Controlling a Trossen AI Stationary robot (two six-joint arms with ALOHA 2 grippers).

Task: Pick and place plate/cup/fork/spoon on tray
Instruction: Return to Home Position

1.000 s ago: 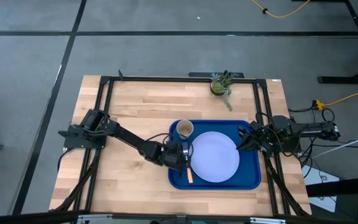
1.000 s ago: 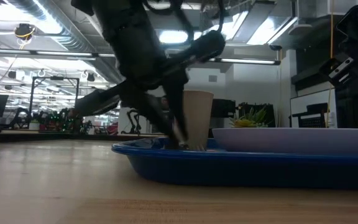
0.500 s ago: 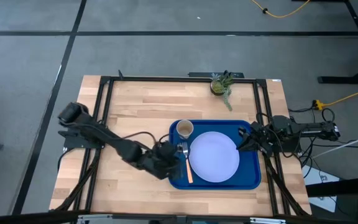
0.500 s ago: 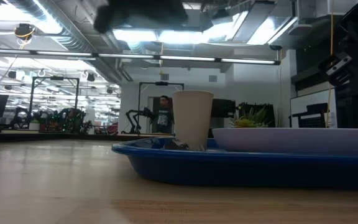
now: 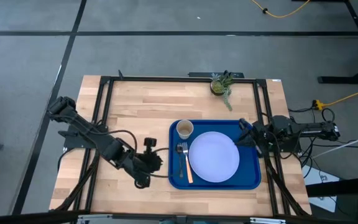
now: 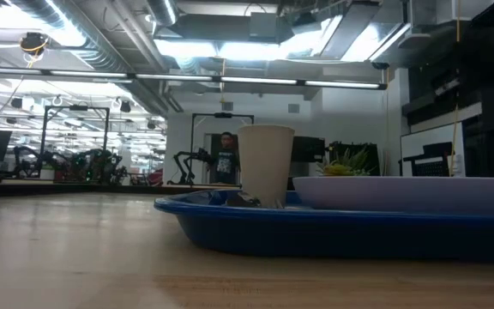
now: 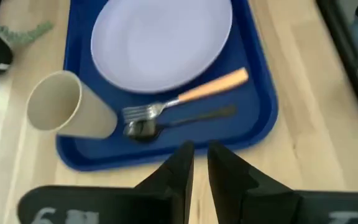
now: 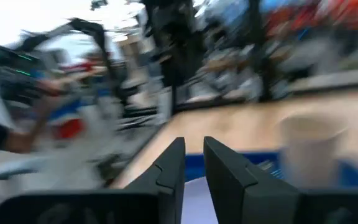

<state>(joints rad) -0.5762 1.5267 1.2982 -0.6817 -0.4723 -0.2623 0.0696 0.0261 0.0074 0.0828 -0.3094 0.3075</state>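
The deep-blue tray lies at the table's right half. On it lie the pale plate, the upright tan cup at its far left corner, the orange-handled fork and the dark spoon beside the fork, left of the plate. My left gripper is shut and empty over the bare table just left of the tray; its fingers show in the left wrist view. My right gripper is shut and empty at the tray's right rim.
A small green potted plant stands at the table's far edge. Black frame rails run along the table's left, right and far sides. Bare wood shows left of the tray and along the near edge.
My left gripper has drawn back from the tray's left part toward the table's left and near edges, leaving the spoon lying beside the fork. It has also gone out of the low view. My right arm has shifted a little at the tray's right rim.
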